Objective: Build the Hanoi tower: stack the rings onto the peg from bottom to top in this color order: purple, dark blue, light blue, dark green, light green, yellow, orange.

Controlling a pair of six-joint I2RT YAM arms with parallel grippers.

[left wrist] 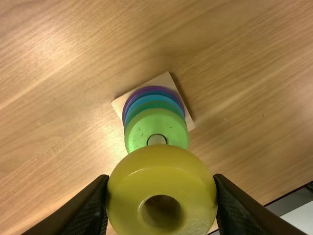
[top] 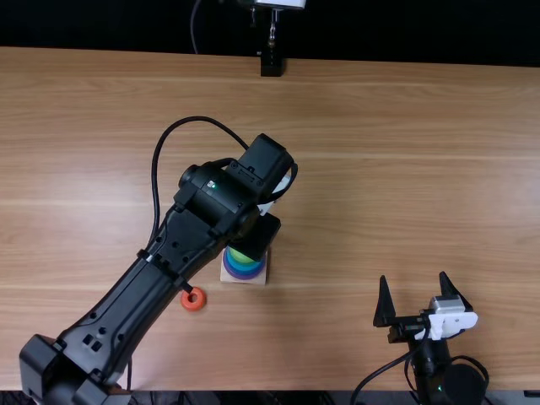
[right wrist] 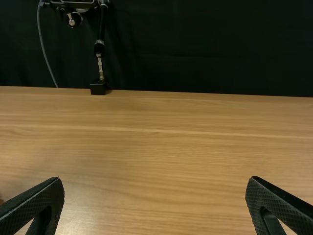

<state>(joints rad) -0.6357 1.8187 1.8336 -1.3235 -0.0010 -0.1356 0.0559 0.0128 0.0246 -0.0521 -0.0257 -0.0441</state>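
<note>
The step in hand seems to be the sixth of the seven, the placing of the yellow ring [left wrist: 124,196]. The left gripper [left wrist: 161,180] is grasping this ring, with one finger against each side of it. In the left wrist view the ring overlaps the near part of the peg [left wrist: 156,140], but its hole does not show the peg inside, so it is judged not yet threaded. How high it is above the stack, one cannot tell.

On the wooden base [left wrist: 168,80], the light green ring [left wrist: 168,122] lies uppermost around the peg. Under it one sees the edges of a darker green ring [left wrist: 157,104], some blue, and the purple ring [left wrist: 145,89]; the two blues are difficult to separate here.

The next move calls for opening the left gripper to release the yellow ring onto the peg. If it is released off centre, it could catch on the peg tip and sit tilted.

The orange ring [top: 194,307] lies on the table [top: 422,126] near the base, and should come last. The right gripper [top: 413,277] is released, its fingers wide apart with nothing between them
</note>
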